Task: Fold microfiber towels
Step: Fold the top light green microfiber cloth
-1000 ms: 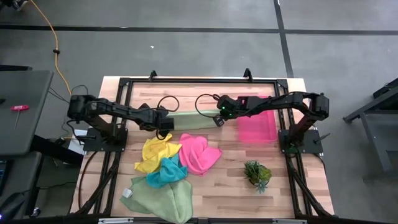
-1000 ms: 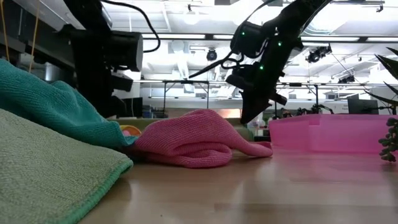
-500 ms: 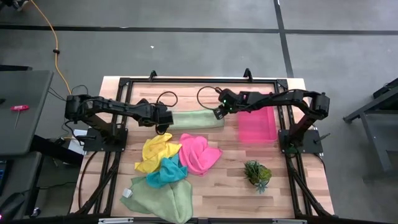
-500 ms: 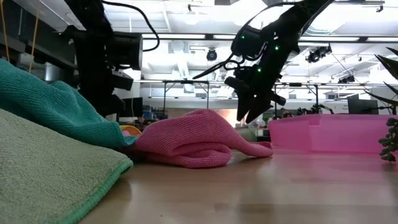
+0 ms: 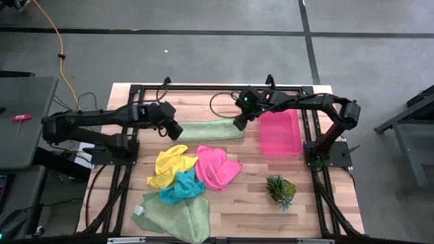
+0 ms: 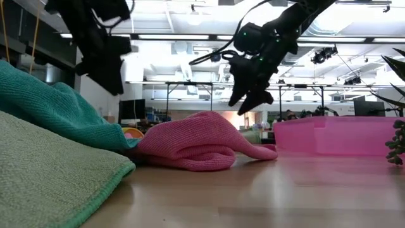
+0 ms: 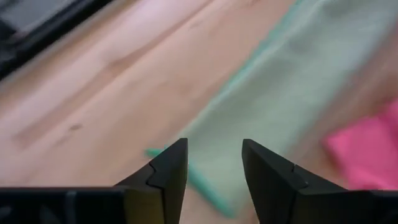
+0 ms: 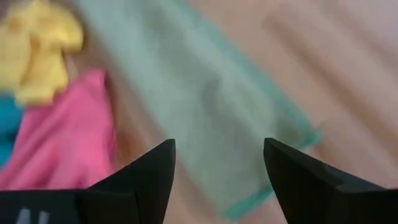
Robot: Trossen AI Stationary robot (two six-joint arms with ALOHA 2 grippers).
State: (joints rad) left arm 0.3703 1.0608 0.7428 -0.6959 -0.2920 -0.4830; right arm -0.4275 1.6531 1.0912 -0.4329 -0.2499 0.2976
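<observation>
A pale green towel (image 5: 210, 130) lies folded into a long flat strip at the table's far middle, also seen in the left wrist view (image 7: 292, 87) and the right wrist view (image 8: 205, 106). My left gripper (image 5: 174, 128) hovers open above the strip's left end, fingers apart (image 7: 214, 180). My right gripper (image 5: 239, 123) hovers open above its right end (image 8: 219, 180). Neither touches the cloth. Nearer lie crumpled yellow (image 5: 169, 166), hot pink (image 5: 217, 167) and teal (image 5: 180, 188) towels, and a second pale green towel (image 5: 173, 215) at the front edge.
A pink plastic tray (image 5: 280, 132) stands just right of the folded strip, close to my right gripper. A small spiky green plant (image 5: 280, 190) sits toward the near right. Bare wood shows at the near right and far left of the table.
Both grippers have opened and let go of the pale green towel, then risen off it. The left one has risen farther than the right. The towel has settled flat on the table as a long strip.
</observation>
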